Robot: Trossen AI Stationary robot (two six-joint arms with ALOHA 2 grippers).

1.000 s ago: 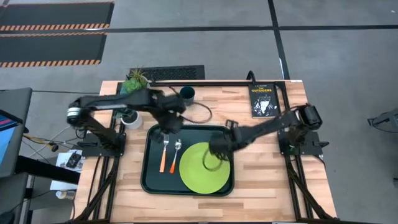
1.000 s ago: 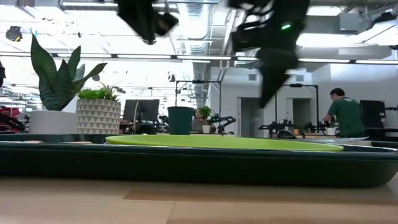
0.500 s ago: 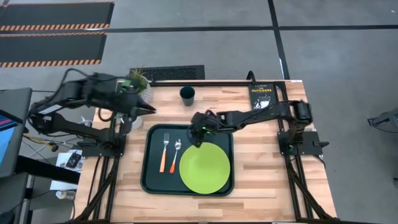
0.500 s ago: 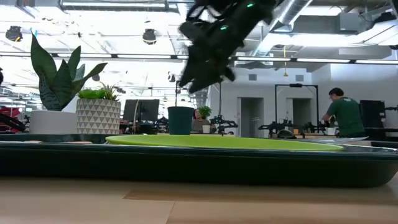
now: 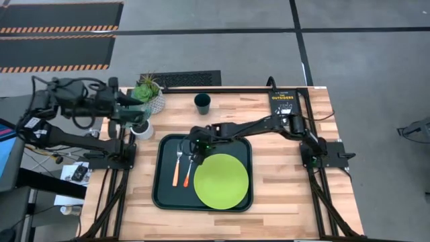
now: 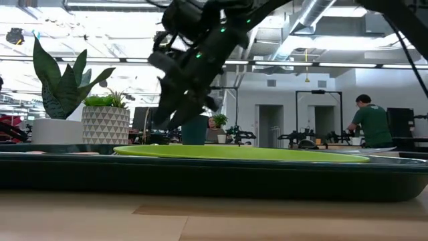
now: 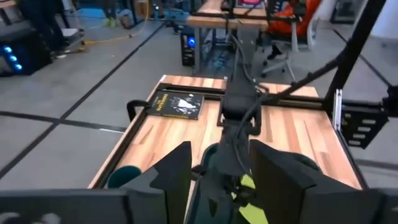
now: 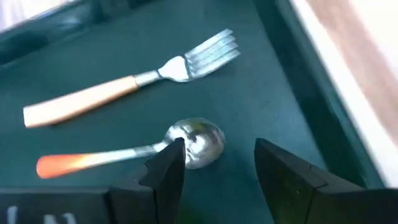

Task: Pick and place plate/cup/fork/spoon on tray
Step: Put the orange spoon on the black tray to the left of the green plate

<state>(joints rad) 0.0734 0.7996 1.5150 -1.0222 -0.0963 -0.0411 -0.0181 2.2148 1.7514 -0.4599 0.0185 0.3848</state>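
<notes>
Right gripper is parked low over the back part of the big dark green rectangular tray, right above the small spoon with the silver oval bowl and orange-red handle. Its fingers are spread apart with nothing between them (in the wrist view the spoon's bowl sits right in the gap between the two dark tips). The slim fork with silver tines and a long orange handle lies just beside the spoon on the tray floor, roughly parallel, on the side nearer the left arm.

The large round lime-green plate is flat on the tray too, filling most of the half toward the right arm, close to the spoon. The small dark green cylindrical cup is not on the tray, it's standing upright on the wooden tabletop well behind it. A black book with yellow lettering lies at the back corner on the right arm's side, and a white patterned pot with a spiky plant is at the opposite back corner.

Left gripper is pulled back off to the left edge near that pot, fingers apart and empty
</notes>
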